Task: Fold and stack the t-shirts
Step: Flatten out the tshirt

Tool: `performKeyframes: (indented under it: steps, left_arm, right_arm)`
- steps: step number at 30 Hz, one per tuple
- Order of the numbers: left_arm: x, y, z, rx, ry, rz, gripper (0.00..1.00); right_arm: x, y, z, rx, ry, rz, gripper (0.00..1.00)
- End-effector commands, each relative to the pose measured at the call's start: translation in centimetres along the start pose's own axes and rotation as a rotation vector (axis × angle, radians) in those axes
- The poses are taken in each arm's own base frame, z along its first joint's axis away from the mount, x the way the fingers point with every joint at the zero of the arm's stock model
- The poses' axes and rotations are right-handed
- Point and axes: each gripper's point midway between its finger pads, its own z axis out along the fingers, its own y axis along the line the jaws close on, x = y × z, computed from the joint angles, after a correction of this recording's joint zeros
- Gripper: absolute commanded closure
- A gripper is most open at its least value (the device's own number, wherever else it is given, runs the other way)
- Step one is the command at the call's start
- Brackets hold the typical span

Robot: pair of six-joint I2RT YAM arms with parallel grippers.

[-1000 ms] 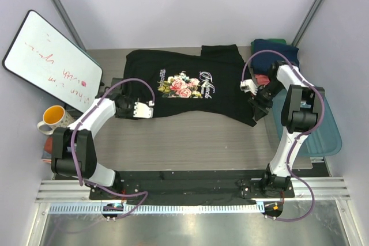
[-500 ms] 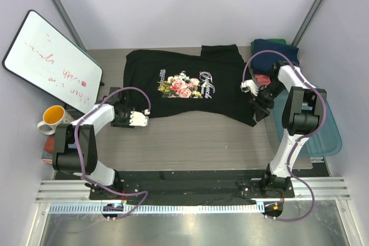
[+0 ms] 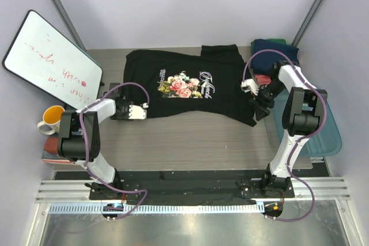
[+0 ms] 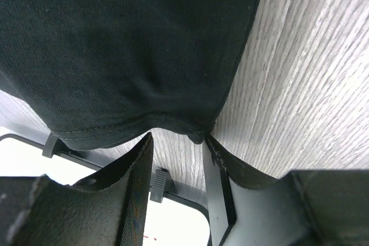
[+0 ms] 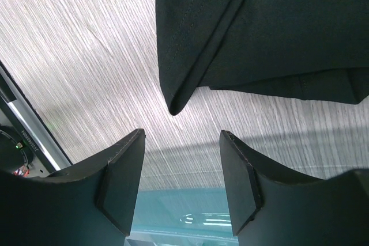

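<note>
The black t-shirt [image 3: 190, 84] with pink rose print lies spread flat at the back of the table. My left gripper [image 3: 144, 110] sits low at its front left corner. In the left wrist view the jaws [image 4: 177, 142] are open and the hem corner [image 4: 198, 136] lies just at the fingertips, not clamped. My right gripper [image 3: 258, 105] is at the shirt's front right corner, open [image 5: 181, 136], and the folded corner [image 5: 176, 105] lies just ahead of the gap. Navy [image 3: 275, 48], green [image 3: 278, 41] and coral-red [image 3: 263, 79] shirts are piled at the back right.
A translucent blue tub [image 3: 314, 128] lies at the right edge, under my right arm. A whiteboard [image 3: 52, 61] leans at the left, with a yellow mug [image 3: 53, 117] below it. Wood-grain table [image 3: 196, 136] shows in front of the shirt.
My left arm has swung in and its gripper has shifted a little left along the shirt's front left corner. The right gripper has barely moved.
</note>
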Motion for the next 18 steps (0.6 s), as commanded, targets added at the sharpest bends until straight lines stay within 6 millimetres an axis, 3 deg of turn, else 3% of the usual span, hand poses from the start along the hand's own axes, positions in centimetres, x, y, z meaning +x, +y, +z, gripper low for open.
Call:
performKeyframes:
  steps: [1,8,15,18]
  left_arm:
    - [-0.7,-1.6,-0.3,0.084,-0.054,-0.033,0.59]
    - [-1.8,-2.1,-2.4,0.125,-0.127,-0.012,0.55]
    - [-1.5,-1.6,-0.2,0.109,-0.1,-0.048,0.56]
    - [-1.3,-1.5,0.9,0.107,-0.089,-0.066,0.62]
  right_arm:
    - [-0.3,2.3,-2.4,-0.018,0.003,0.006,0.4]
    - [-0.4,1.9,-2.7,-0.011,0.007,0.005,0.4]
    - [-0.7,1.8,-2.7,-0.017,-0.002,0.009,0.4]
    - [-0.2,2.4,-2.6,-0.039,0.013,0.006,0.4]
